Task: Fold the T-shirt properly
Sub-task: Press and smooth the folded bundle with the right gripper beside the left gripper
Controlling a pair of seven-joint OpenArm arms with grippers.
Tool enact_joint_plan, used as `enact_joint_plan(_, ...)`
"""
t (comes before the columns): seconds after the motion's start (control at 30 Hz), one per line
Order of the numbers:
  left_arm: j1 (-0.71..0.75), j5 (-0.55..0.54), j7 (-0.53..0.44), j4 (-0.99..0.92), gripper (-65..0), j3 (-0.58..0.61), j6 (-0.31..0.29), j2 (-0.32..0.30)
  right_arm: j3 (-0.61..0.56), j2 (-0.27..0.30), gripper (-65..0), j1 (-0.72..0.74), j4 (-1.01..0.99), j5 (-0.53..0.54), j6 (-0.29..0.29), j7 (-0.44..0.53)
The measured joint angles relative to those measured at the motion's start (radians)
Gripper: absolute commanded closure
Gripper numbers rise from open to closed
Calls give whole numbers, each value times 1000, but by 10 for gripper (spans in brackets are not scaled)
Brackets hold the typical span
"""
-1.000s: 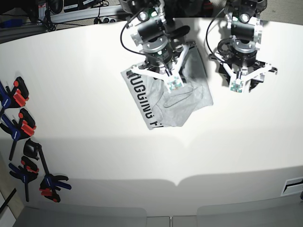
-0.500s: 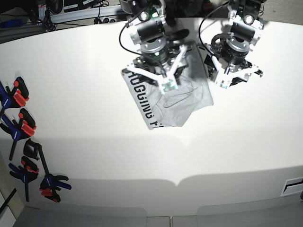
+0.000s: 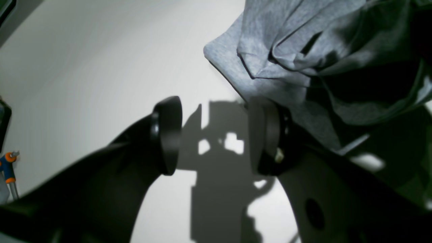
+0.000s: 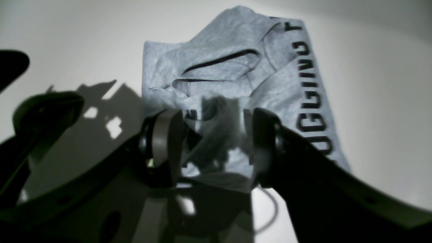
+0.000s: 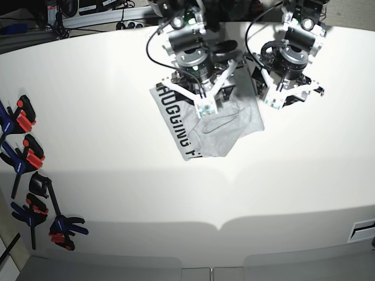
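Left wrist view: left gripper [image 3: 212, 135] jaws parted, nothing between them, only its own shadow on the white counter [image 3: 101, 67]. Rumpled grey T-shirt [image 3: 287, 50] lies upper right, its near edge just beside the right-hand pad. No lettering shows from here. Orange-and-blue clamp handle [image 3: 7, 165] at far left edge.

Right wrist view: right gripper [image 4: 209, 145] jaws apart over the T-shirt [image 4: 236, 74], no cloth pinched. Black block capitals run along the garment's right edge; "GGING" legible, the rest cut off or blurred.

Base view: T-shirt [image 5: 220, 132] bunched and partly folded at counter's upper middle, under the right gripper [image 5: 205, 105]; lettered strip on its left edge. Left gripper [image 5: 275, 100] just off the shirt's right side. Clamps [image 5: 29, 158] clustered at the counter's [image 5: 117, 193] left edge. Cables and a power strip [image 5: 129, 24] behind.
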Motion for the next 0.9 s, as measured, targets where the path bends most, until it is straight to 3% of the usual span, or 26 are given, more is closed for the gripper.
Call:
enact_joint_plan(0.2, 0, 0, 0, 0, -295, 0, 0, 0, 3, 0, -288, -1, -131, -74, -56, -8)
enact_joint_plan(0.27, 0, 0, 0, 0, -295, 0, 0, 0, 3, 0, -189, -1, -142, -75, -56, -17)
enact_joint_plan(0.33, 0, 0, 0, 0, -295, 0, 0, 0, 3, 0, -23, 0, -141, -79, -58, -16)
enact_joint_plan(0.43, 0, 0, 0, 0, -295, 0, 0, 0, 3, 0, 0, 0, -142, -73, -47, -18)
enact_joint_plan(0.53, 0, 0, 0, 0, -295, 0, 0, 0, 4, -1, 0, 2, -142, 14, 48, -21)
enact_joint_plan(0.6, 0, 0, 0, 0, -295, 0, 0, 0, 5, 0, 0, 2, -142, 81, 144, -14)
enact_joint_plan(0.73, 0, 0, -1, 0, -295, 0, 0, 0, 5, 1, 0, 2, -142, 229, 261, -3)
enact_joint_plan(0.9, 0, -4, -1, 0, -295, 0, -6, -2, 7, 2, 0, 2, -142, 287, 290, -34)
